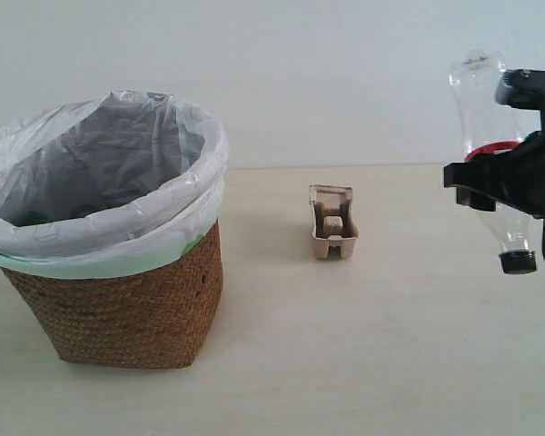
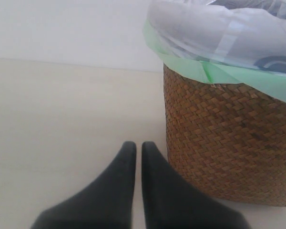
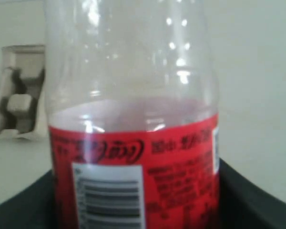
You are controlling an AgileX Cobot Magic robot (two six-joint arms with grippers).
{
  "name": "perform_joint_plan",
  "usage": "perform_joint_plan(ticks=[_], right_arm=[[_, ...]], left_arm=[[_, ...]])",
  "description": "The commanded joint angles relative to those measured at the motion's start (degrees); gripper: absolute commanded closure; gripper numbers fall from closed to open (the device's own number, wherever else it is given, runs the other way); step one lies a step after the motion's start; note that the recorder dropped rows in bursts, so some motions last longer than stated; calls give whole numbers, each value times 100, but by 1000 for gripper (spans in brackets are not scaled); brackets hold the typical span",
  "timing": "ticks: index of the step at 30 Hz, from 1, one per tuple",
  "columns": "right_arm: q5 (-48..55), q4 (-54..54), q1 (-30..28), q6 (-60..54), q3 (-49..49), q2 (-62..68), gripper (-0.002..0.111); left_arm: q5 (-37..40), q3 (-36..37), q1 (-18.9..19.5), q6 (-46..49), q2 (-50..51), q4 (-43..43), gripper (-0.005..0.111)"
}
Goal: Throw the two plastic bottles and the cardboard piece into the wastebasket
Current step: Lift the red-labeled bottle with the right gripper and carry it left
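At the right edge of the exterior view, the right gripper (image 1: 492, 182) is clamping the smaller clear bottle (image 1: 480, 100) around its red label (image 1: 490, 149). It is holding the bottle in the air upside down and slightly tilted — the black cap (image 1: 518, 262) is pointing down at the lower end, the base reaching up and slightly to the left. The moulded-pulp cardboard tray (image 1: 332, 222) is lying on the pale table (image 1: 363, 363) in the middle of the frame, well apart from both the bottle and the basket. The wicker wastebasket (image 1: 118, 313) is standing upright at the left, its translucent white bag (image 1: 163, 204) folding over the rim with a green edge. In the left wrist view, the left gripper (image 2: 138, 149) is sitting near the basket's woven wall with its two dark fingers (image 2: 121, 183) drawn together — only a thin slit is showing between them, and they are gripping nothing.
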Motion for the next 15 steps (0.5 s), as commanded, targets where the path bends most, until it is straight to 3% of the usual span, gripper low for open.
perform_joint_plan(ticks=[1,4,10,15], right_arm=[[37,-28,-77,-42,-29,-165,108],[30,-10,249,-32,-186,-239,108],[611,339,1422,38,-1210,-260,108],[688,615,1905,39,-1689,-260,108]], left_arm=[[-38,23,0,-31,-15,28,103],[-38,23,0,-31,-15,28,103],[-38,23,0,-31,-15,28,103],[-38,23,0,-31,-15,28,103]])
